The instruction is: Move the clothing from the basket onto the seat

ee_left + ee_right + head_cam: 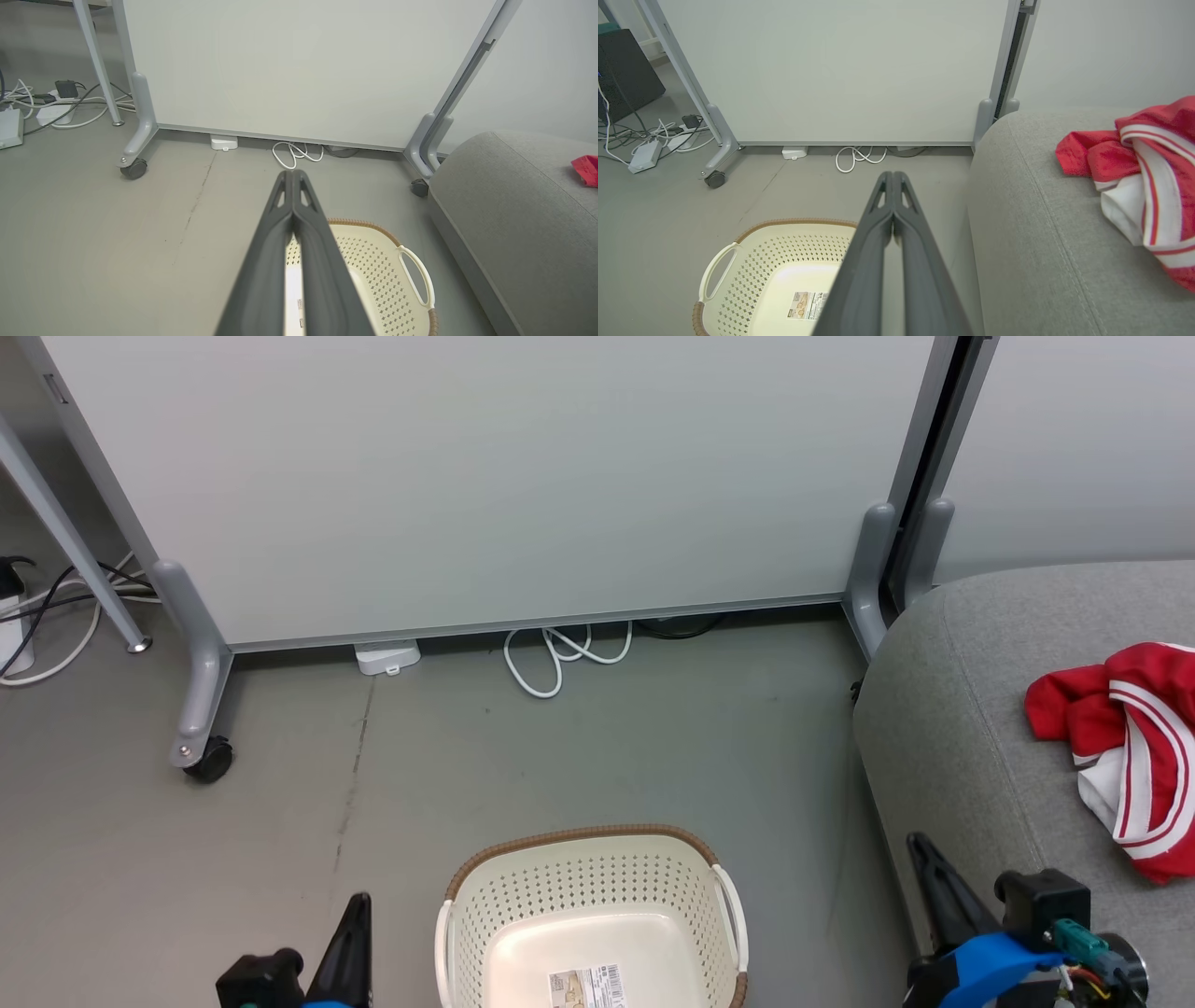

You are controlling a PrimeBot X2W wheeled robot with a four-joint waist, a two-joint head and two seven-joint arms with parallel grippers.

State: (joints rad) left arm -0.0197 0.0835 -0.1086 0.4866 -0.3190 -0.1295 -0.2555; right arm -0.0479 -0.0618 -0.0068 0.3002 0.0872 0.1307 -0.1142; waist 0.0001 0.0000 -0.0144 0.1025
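Left tool [293, 173] and right tool [893, 175] have fingers pressed together, holding nothing. Red-and-white clothing [1134, 737] lies crumpled on the grey sofa [962, 709]. Beside the sofa, the cream basket [579, 835] stands on grey floor [560, 747] before a wheeled partition [485, 476].

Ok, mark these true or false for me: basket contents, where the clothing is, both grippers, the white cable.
1. The cream perforated plastic basket holds clothing. False: only a paper label lies on its floor.
2. The red, white-striped fabric clothing lies on the grey woven-fabric sofa. True.
3. The left gripper is shut and empty. True.
4. The right gripper grips a garment. False: it is shut on nothing.
5. The white cable lies looped on the grey floor by the pale panel. True.
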